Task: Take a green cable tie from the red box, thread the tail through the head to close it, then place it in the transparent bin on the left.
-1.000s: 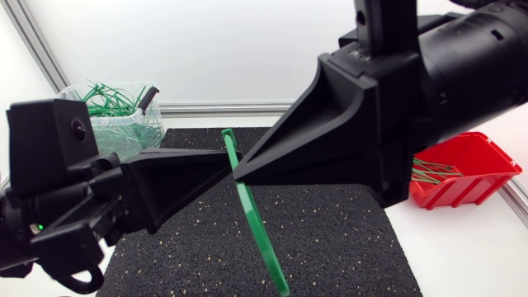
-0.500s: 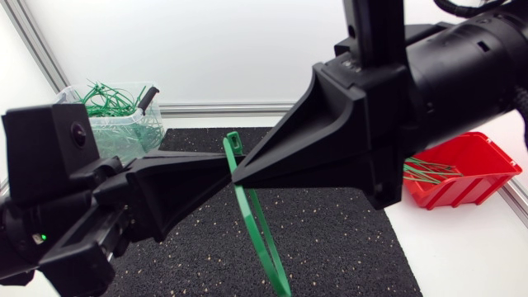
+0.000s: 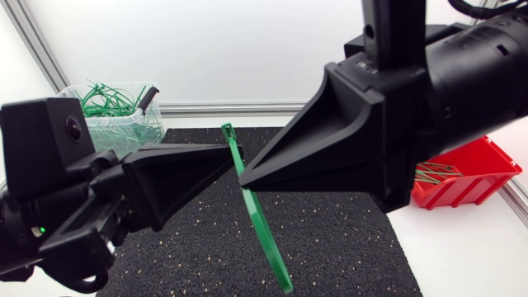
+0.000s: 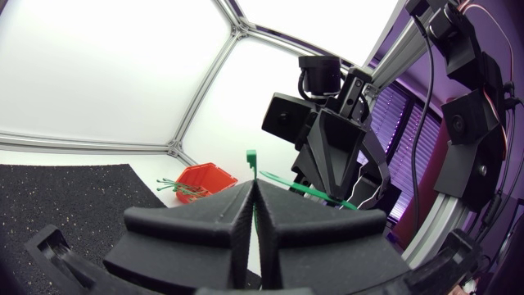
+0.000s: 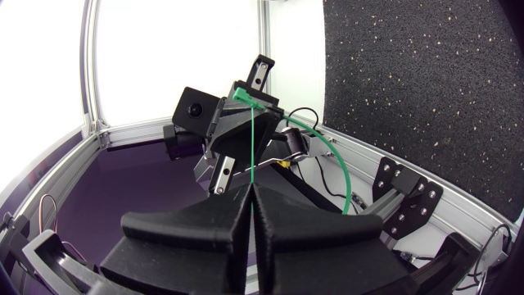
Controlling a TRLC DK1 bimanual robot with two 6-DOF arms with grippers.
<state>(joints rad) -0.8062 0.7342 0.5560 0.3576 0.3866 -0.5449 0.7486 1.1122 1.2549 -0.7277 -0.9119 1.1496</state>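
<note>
Above the mat (image 3: 330, 239), left pincer (image 3: 233, 165) and right pincer (image 3: 241, 177) seemingly both clamp the green cable tie (image 3: 260, 223).

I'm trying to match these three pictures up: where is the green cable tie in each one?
Head view: the cable tie slants across the middle, pinched between left gripper and right gripper.
Left wrist view: cable tie sticks out between the left gripper's fingers.
Right wrist view: cable tie, a thin line ahead of the right gripper.
Shared landmark: black mat.
</note>
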